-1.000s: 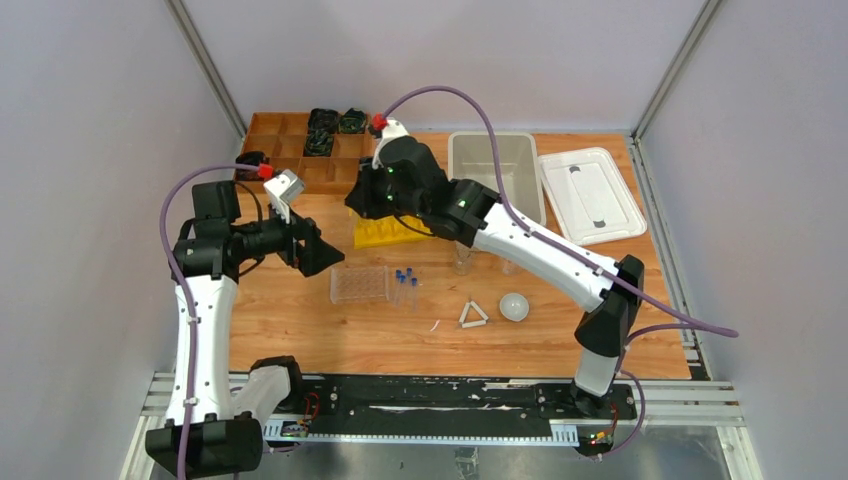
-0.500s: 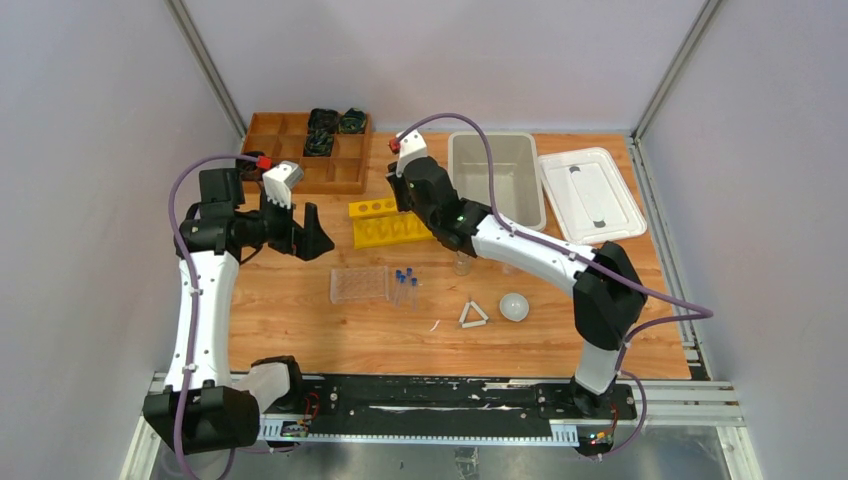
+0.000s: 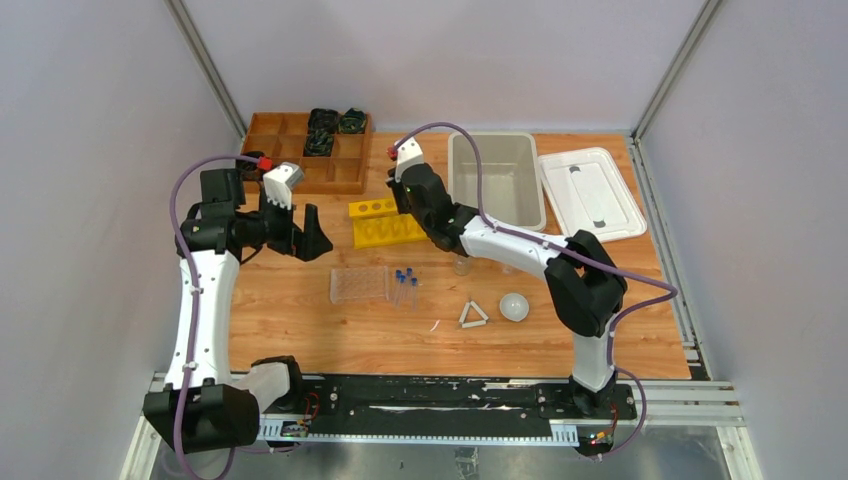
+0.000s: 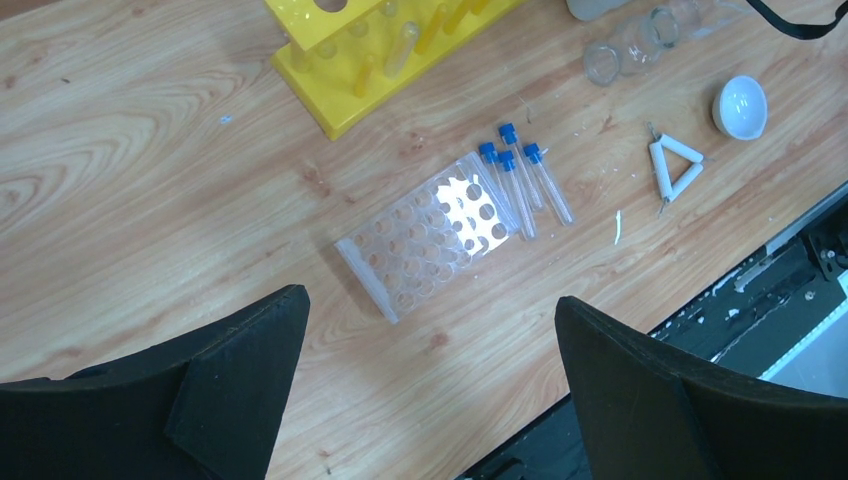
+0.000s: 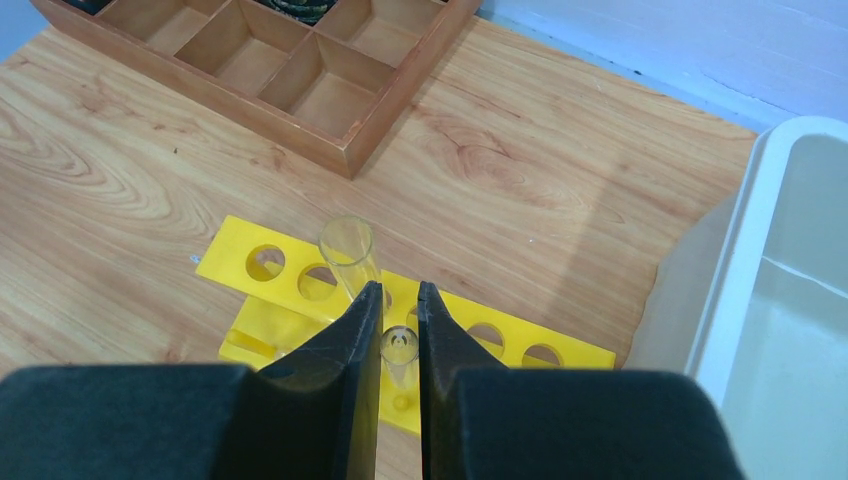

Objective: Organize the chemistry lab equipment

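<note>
Right fingers [image 5: 360, 325] are narrow and pinched on an open tube [image 5: 400, 346]. Its mouth fills the slit between them, and the yellow rack [image 5: 290, 268] sits directly below. The fingers hide whether the tube's foot is in a hole. Just left of the tips a second tube [image 5: 347, 250] stands in that rack. Past the tips comes bare surface [image 5: 130, 150], then the wooden tray [image 5: 340, 140]. On the right the bin [image 5: 770, 200] wall is close, so room is tight there.

From above, the right arm reaches well across. Its elbow is folded on the right, the forearm runs up-left, and the wrist tips down over the rack.

Left fingers [image 4: 250, 350] are spread wide with nothing in them, hanging above the surface. Ahead, framed between them, the clear rack [image 4: 430, 235] lies flat. The capped tubes [image 4: 520, 180], four blue caps, lie tight against its right side. Further right and apart from each other are the triangle [image 4: 675, 165] and the dish [image 4: 742, 105]. The beakers [image 4: 610, 62] are beyond those, near the yellow rack. The near edge of the surface cuts in at lower right. To the left it is open wood.

The left arm rises from its base, with the forearm level and pointing right.

Only the right wrist view shows the grip, because from above the wrist covers it. Only the top view shows the lid [image 3: 590, 193], flat beside the bin.
</note>
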